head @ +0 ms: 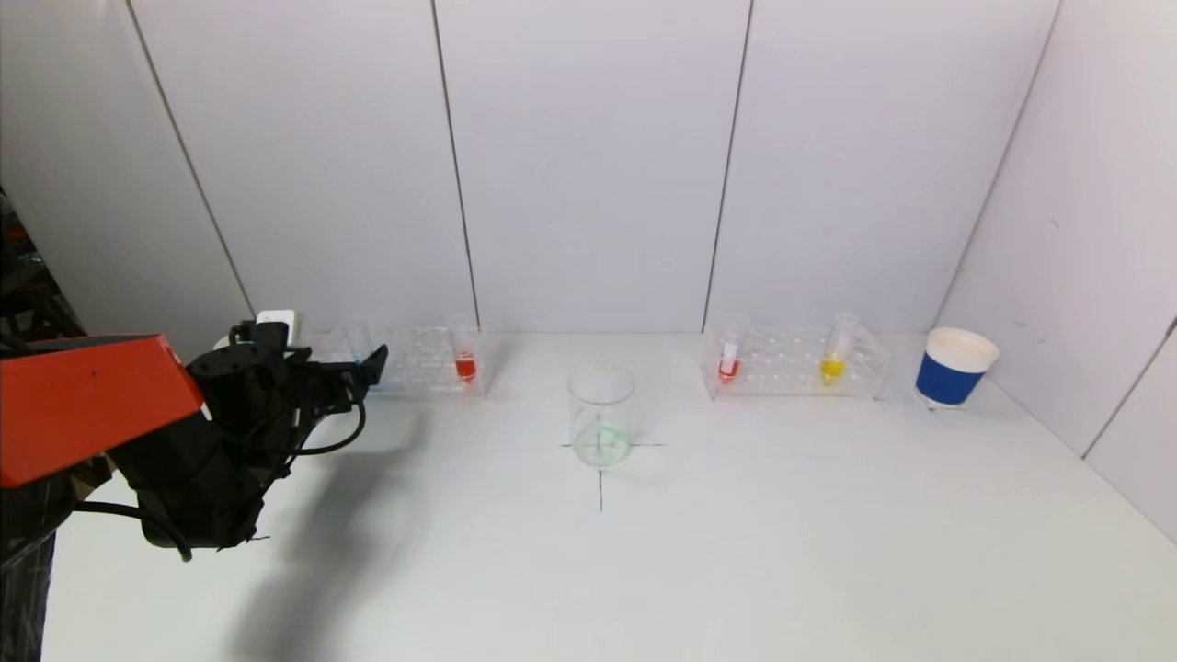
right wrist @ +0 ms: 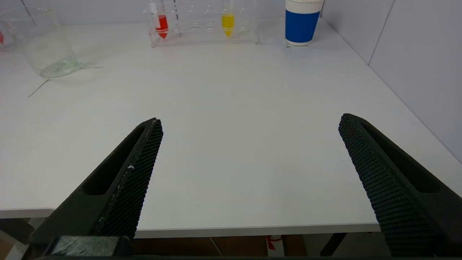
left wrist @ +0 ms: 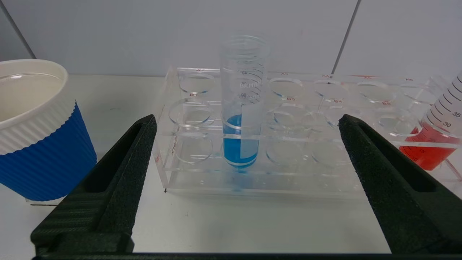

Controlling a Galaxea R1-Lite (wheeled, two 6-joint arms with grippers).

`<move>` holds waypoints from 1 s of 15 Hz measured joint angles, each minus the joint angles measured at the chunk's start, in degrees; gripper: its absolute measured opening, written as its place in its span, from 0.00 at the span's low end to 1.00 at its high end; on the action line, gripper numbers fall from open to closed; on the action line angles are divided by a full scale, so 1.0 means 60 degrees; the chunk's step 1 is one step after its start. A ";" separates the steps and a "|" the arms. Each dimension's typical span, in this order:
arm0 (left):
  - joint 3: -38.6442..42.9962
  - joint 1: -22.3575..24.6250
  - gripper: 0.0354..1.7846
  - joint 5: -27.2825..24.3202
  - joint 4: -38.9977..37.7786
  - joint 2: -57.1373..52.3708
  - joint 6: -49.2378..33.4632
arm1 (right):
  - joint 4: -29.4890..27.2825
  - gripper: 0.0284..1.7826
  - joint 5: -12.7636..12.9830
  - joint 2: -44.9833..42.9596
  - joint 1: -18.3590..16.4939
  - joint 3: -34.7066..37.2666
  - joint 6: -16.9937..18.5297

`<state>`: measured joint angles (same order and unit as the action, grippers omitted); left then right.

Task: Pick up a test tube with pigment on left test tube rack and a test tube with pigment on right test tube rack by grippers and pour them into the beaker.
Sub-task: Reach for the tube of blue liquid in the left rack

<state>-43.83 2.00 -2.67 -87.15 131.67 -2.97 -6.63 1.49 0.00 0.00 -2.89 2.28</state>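
Note:
The left rack (head: 418, 366) holds a tube of red pigment (head: 465, 360) and a tube of blue pigment (left wrist: 241, 122). My left gripper (head: 368, 363) is open and empty, just in front of the rack. In the left wrist view (left wrist: 247, 121) its jaws stand wide apart, either side of the blue tube but short of it. The right rack (head: 782, 366) holds a red tube (head: 730, 357) and a yellow tube (head: 834, 357). The glass beaker (head: 601, 416) stands mid-table on a cross mark. My right gripper (right wrist: 251, 121) is open and empty over the table's front edge.
A blue and white paper cup (head: 954, 368) stands right of the right rack. Another such cup (left wrist: 36, 137) stands close beside the left rack, near my left gripper. White walls close the back and the right side.

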 joint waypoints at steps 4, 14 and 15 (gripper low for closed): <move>-0.0244 0.0000 0.99 -0.0008 0.0000 0.0091 0.0022 | 0.0000 0.99 -0.0002 0.0000 0.0000 0.0000 0.0000; -0.1152 -0.0012 0.99 -0.0165 0.0575 0.0313 0.0102 | 0.0000 0.99 0.0000 0.0000 0.0000 0.0000 0.0000; -0.1227 -0.0008 0.99 -0.0169 0.0616 0.0362 0.0130 | 0.0000 0.99 0.0000 0.0000 0.0000 0.0000 0.0000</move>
<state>-51.19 1.95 -3.68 -83.46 133.84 -2.19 -6.63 1.49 0.00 0.00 -2.89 2.28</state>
